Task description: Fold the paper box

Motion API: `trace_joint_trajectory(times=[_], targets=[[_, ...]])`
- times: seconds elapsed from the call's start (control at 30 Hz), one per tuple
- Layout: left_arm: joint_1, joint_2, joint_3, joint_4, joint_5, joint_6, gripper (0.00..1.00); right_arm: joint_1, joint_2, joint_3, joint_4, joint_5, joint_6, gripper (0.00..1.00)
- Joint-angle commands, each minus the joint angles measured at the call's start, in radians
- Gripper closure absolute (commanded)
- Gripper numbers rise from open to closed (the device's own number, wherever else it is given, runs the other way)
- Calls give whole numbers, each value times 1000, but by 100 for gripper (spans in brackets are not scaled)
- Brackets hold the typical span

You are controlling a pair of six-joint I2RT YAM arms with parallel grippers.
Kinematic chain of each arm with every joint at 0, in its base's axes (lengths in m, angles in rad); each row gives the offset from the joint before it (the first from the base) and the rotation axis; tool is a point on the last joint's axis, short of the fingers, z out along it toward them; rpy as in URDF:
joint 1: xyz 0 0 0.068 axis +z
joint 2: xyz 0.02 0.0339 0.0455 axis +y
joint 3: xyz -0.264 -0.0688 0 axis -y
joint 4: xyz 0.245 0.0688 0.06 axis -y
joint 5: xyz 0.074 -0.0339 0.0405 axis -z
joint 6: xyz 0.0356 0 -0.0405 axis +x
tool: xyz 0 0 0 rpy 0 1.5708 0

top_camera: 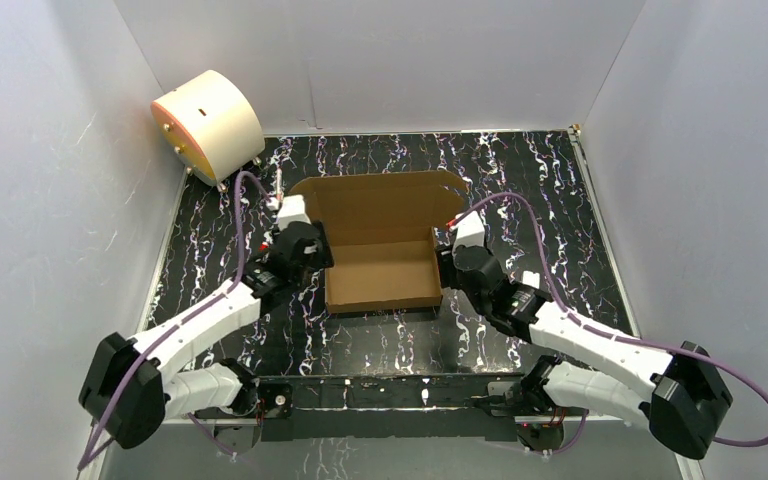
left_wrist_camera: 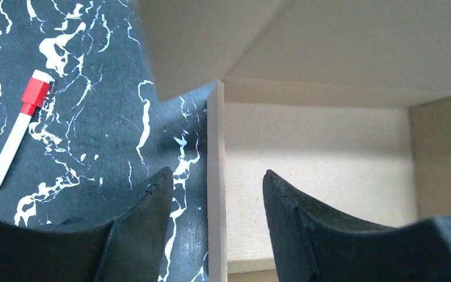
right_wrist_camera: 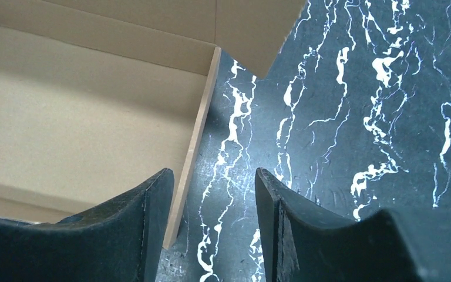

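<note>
The paper box (top_camera: 380,272) is brown cardboard, set up as a shallow tray in the middle of the table, with its lid flap (top_camera: 380,205) standing open at the back. My left gripper (top_camera: 317,256) is at the box's left side. In the left wrist view this gripper (left_wrist_camera: 217,183) is open and straddles the left wall (left_wrist_camera: 216,141), with a gap on each side. My right gripper (top_camera: 446,266) is at the box's right side. In the right wrist view it (right_wrist_camera: 211,183) is open around the right wall (right_wrist_camera: 198,132), which runs close to the inner finger (right_wrist_camera: 152,200).
A cream drum with an orange face (top_camera: 208,125) lies at the back left corner. A red-capped white marker (left_wrist_camera: 16,130) lies on the black marbled table (top_camera: 520,190) left of the box. White walls enclose the table on three sides.
</note>
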Motion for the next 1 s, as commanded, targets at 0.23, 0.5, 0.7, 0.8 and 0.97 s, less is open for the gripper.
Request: trace_joint_trajectory(times=[0.23, 0.5, 0.7, 0.8, 0.97], targets=[[250, -172, -78, 130, 201, -34, 29, -220, -9, 168, -118, -311, -242, 32], [376, -202, -48, 138, 373, -54, 26, -432, 5, 229, -22, -707, -384, 28], [430, -178, 42, 88, 483, 31, 24, -508, 95, 288, 75, -865, -434, 29], [444, -141, 130, -35, 553, 81, 24, -536, 135, 327, 65, -897, -446, 30], [455, -123, 245, -218, 591, 243, 24, -575, 164, 323, 94, -931, -439, 31]])
